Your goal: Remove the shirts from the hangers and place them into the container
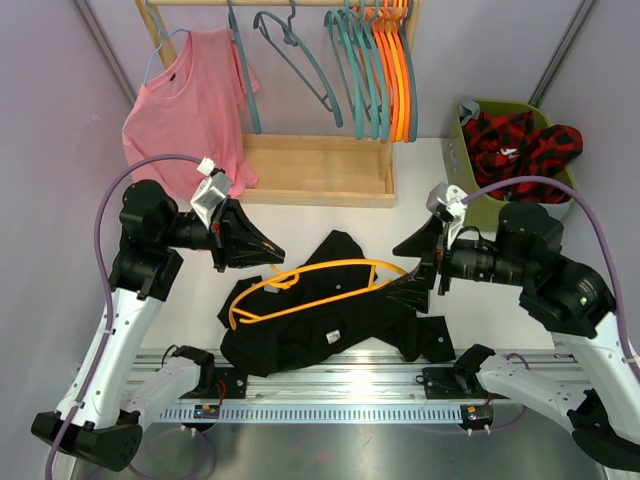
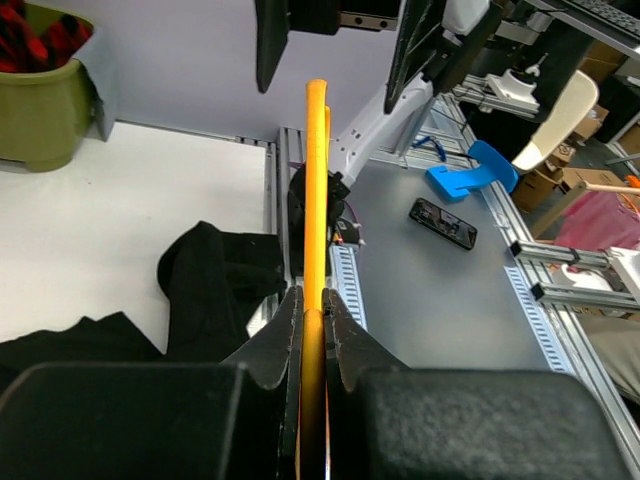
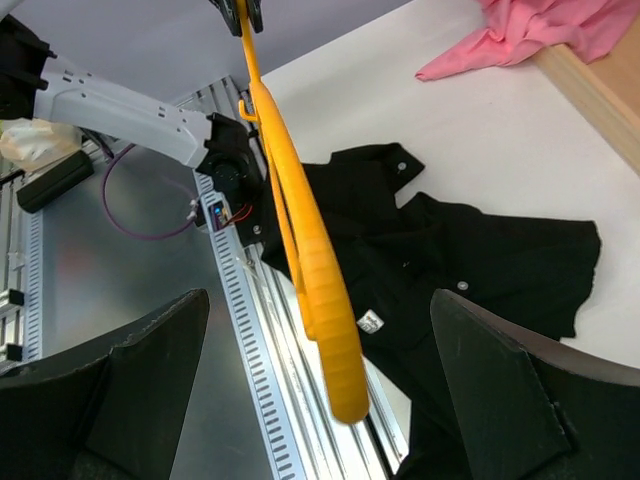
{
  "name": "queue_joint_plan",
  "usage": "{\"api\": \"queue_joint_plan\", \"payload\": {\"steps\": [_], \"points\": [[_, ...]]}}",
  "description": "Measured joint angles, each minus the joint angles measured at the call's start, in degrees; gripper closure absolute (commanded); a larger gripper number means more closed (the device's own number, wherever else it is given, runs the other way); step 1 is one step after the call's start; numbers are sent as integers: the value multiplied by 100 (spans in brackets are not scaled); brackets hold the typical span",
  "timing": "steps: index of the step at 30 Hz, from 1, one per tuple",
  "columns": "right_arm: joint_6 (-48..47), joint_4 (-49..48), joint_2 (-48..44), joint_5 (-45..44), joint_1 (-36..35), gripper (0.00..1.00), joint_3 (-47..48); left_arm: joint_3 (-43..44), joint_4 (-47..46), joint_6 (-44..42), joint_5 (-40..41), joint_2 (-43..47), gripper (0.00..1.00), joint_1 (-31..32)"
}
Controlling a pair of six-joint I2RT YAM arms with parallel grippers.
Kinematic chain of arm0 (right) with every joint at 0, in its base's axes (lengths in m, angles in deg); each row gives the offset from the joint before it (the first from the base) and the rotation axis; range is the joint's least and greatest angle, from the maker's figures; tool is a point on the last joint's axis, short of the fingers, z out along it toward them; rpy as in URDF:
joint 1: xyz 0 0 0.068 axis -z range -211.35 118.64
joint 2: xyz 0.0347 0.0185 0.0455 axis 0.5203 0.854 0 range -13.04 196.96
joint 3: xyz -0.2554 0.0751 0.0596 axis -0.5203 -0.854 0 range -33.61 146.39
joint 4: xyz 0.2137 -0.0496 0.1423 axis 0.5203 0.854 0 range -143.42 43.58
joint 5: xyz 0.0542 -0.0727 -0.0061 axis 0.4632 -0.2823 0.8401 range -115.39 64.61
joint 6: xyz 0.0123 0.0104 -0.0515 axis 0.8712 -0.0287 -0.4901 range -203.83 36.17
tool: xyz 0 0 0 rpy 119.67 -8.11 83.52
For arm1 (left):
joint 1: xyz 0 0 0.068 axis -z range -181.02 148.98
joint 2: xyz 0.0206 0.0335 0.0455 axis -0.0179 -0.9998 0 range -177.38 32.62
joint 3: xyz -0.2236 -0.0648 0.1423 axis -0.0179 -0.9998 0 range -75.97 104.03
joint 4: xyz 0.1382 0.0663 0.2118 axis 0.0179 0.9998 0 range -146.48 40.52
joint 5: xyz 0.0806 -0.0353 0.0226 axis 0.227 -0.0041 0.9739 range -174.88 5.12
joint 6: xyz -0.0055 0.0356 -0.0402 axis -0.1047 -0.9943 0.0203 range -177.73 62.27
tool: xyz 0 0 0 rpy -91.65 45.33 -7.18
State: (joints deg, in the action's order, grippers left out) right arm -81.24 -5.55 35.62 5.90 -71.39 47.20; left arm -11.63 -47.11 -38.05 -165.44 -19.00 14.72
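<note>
Left claw [image 2: 312, 305] clenched on thin yellow hanger [image 2: 316, 170], right claw [image 1: 407, 268] spread wide, black shirt [image 1: 320, 325] crumpled

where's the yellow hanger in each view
top external: yellow hanger at centre, over the black shirt
left wrist: the hanger runs upright down the middle
right wrist: the hanger slants from top centre to lower middle
shared landmark: the black shirt, seen in all three

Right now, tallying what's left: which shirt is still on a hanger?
The pink t-shirt, leftmost on the rack; the black shirt lies on the table, the plaid one in the green basket.
</note>
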Motion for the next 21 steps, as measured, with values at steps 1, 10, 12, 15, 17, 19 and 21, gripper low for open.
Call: {"api": "queue_joint_plan", "payload": {"steps": [1, 10, 12, 15, 17, 19, 21], "points": [[0, -11, 57, 74, 0, 1, -15, 2, -9, 17, -42, -15, 100, 13], [138, -621, 437, 748, 0, 18, -501, 42, -142, 142, -162, -28, 100, 76], [219, -693, 535, 855, 0, 26, -568, 68, -166, 160, -160, -50, 100, 76], [262, -772, 636, 1021, -2, 65, -645, 144, -197, 184, -138, -120, 100, 76], [313, -787, 643, 1106, -33, 99, -651, 164, -219, 219, -116, -177, 100, 74], [337, -826, 614, 1239, -70, 100, -649, 168, -205, 271, -74, -240, 96, 59], [348, -824, 560, 1226, -70, 100, -649, 168, -219, 297, -48, -282, 66, 66]]}}
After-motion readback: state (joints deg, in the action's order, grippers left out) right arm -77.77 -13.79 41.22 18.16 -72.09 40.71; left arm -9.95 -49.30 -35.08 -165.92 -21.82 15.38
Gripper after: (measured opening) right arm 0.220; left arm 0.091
